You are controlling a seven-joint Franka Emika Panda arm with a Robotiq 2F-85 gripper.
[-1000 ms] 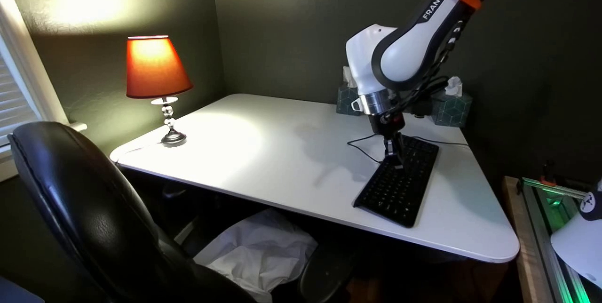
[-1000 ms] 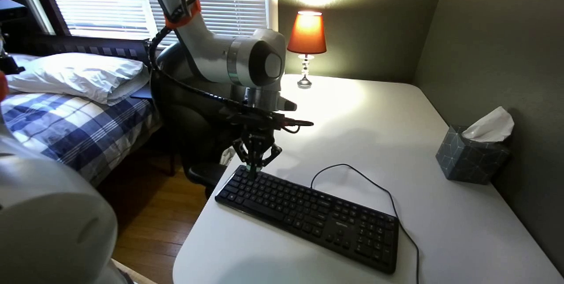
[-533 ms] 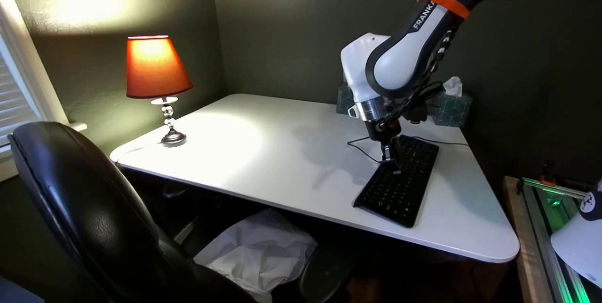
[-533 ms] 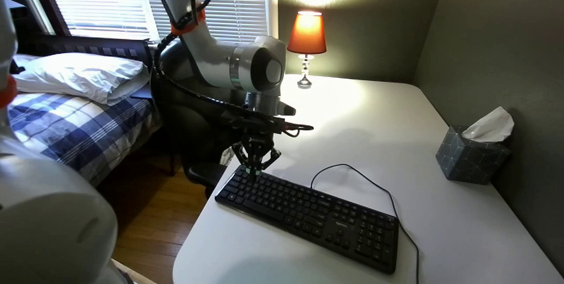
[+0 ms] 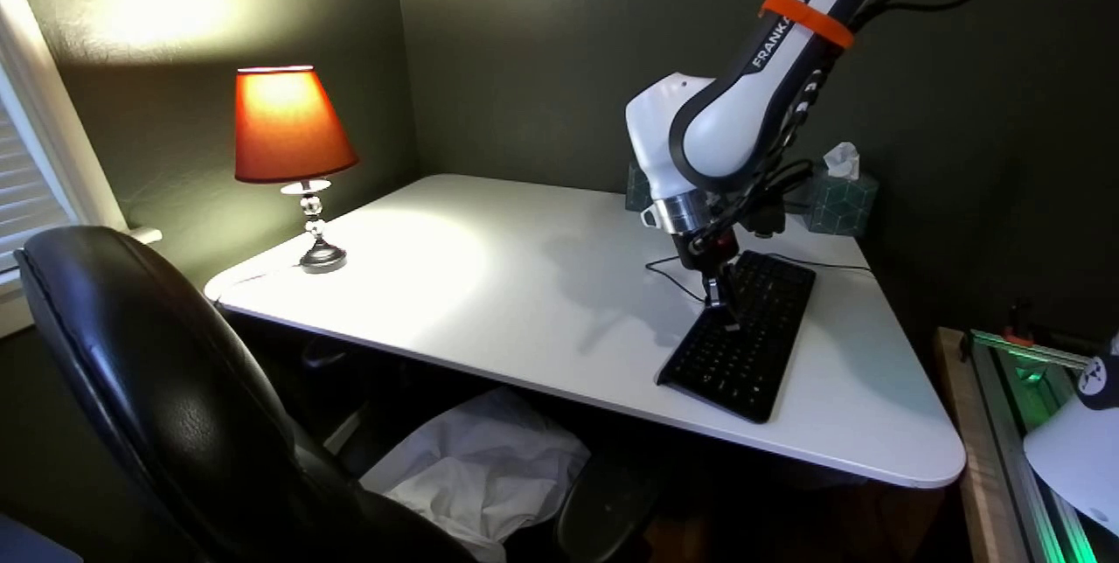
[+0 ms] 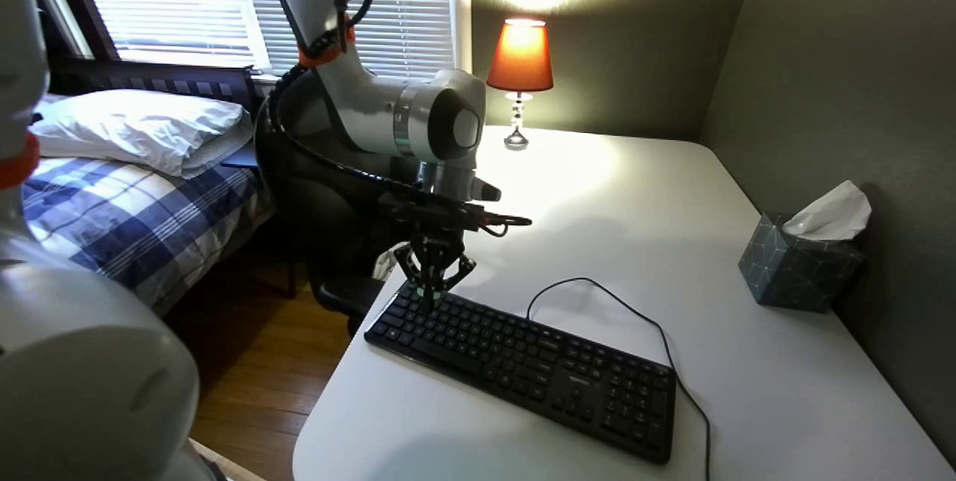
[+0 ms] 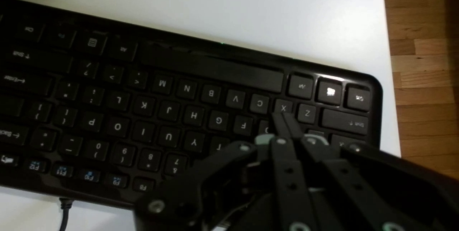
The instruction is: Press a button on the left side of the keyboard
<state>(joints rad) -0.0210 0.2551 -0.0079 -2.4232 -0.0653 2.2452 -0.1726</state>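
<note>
In an exterior view: keyboard (image 6: 523, 367) on desk (image 6: 627, 242); at its 10 o'clock end, the left, gripper (image 6: 429, 308) pinched narrow. Reach looks done; contact I can't confirm; press likely outstanding

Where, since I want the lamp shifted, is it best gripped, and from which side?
Probably by the slim beaded stem, under its shade. Come in level over the desk, from the side away from the wall behind it: the wide shade overhangs the stem and would likely block a descent.
</note>
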